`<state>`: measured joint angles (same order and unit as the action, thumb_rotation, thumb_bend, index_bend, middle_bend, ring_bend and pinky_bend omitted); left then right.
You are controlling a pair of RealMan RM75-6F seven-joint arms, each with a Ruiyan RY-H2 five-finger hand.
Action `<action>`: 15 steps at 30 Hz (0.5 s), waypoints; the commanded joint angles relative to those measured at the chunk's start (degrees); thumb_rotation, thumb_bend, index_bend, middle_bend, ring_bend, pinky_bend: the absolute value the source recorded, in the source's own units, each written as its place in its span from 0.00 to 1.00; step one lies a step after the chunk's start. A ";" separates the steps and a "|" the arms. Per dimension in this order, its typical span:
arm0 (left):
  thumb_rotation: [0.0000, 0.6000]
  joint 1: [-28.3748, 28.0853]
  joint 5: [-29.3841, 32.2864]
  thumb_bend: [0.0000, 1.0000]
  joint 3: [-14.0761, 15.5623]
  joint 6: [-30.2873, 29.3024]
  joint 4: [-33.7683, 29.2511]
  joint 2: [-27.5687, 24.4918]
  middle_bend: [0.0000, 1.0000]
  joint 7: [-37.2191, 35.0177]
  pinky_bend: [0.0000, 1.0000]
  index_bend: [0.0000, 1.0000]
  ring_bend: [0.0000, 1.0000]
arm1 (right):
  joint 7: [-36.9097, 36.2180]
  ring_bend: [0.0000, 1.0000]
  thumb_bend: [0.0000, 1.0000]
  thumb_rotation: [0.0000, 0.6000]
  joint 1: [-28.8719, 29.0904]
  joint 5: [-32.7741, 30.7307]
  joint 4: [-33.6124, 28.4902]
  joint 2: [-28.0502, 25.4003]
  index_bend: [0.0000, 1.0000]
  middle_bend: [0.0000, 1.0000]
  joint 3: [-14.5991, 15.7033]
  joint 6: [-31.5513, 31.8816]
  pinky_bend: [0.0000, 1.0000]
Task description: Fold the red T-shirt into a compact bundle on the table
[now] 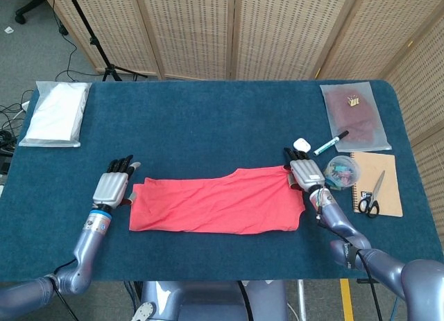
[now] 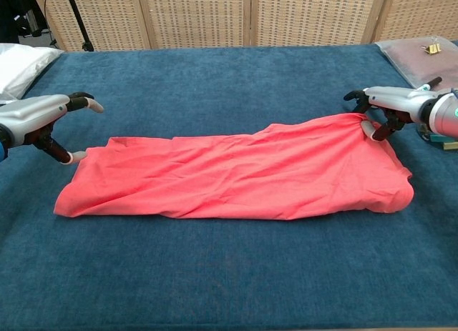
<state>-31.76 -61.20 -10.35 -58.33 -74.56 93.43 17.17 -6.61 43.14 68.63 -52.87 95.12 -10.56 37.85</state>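
The red T-shirt (image 1: pixel 218 202) (image 2: pixel 236 177) lies on the blue table (image 1: pixel 208 120) as a long, flat strip running left to right. My left hand (image 1: pixel 111 189) (image 2: pixel 43 116) hovers just off its left end, fingers apart and holding nothing. My right hand (image 1: pixel 307 174) (image 2: pixel 390 106) is at the far right corner, where it pinches the shirt's upper edge, and the cloth rises slightly toward it.
A white bagged item (image 1: pixel 55 113) lies at the back left and a maroon bagged item (image 1: pixel 354 113) at the back right. Near my right hand sit a white earbud case (image 1: pixel 301 145), a marker (image 1: pixel 331 143), a tub of clips (image 1: pixel 341 172), and a notebook (image 1: pixel 381 175) with scissors (image 1: pixel 371 196).
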 commanded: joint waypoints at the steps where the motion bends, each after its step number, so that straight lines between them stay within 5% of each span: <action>1: 1.00 0.16 -0.31 0.31 0.14 -0.27 -0.52 -0.42 0.00 -0.23 0.00 0.00 0.00 | 0.23 0.00 0.69 1.00 0.03 0.04 0.17 0.07 0.57 0.00 0.06 0.02 0.00; 3: 1.00 0.25 -0.40 0.31 0.28 -0.16 -1.24 -0.96 0.00 -0.43 0.00 0.00 0.00 | 0.37 0.00 0.60 1.00 0.05 -0.03 0.09 0.01 0.44 0.00 0.14 -0.26 0.00; 5: 1.00 0.35 -0.37 0.31 0.37 0.00 -1.89 -1.48 0.00 -0.65 0.00 0.00 0.00 | 0.31 0.00 0.29 1.00 0.08 -0.14 -0.23 -0.20 0.14 0.00 0.18 -0.66 0.00; 7: 1.00 0.46 -0.40 0.31 0.42 -0.02 -2.57 -2.00 0.00 -0.83 0.00 0.00 0.00 | 0.23 0.00 0.05 1.00 0.09 -0.02 -0.48 -0.31 0.00 0.00 0.12 -0.51 0.00; 15: 1.00 1.11 -0.94 0.32 0.34 -1.60 -4.60 -3.84 0.00 -1.23 0.00 0.00 0.00 | 2.35 0.00 0.00 1.00 -1.16 0.37 1.76 2.12 0.00 0.00 -1.69 7.89 0.00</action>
<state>-30.74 -62.15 -9.91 -59.79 -78.98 89.79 16.03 -5.23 42.56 68.88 -51.87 96.36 -11.55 43.35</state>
